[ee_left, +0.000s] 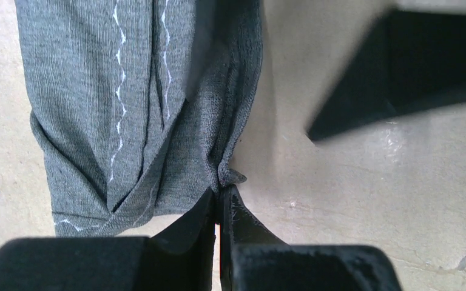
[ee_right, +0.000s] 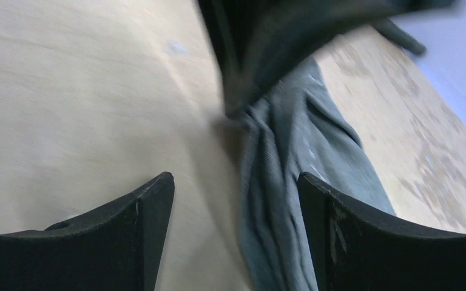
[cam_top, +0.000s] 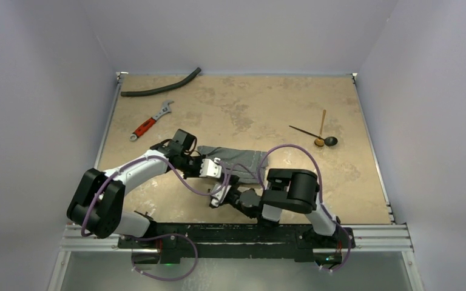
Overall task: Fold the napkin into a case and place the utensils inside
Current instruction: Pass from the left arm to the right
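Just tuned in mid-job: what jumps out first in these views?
The grey napkin lies bunched in the middle of the table, its edge pinched in the shut left hand, with the open right hand poised close by. The utensils sit apart at the far right.

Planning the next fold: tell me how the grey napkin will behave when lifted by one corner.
Probably floppy: the napkin bunches into soft pleats where the left hand pinches its edge. Likely light: thin knit. The fine knit may allow slipping.
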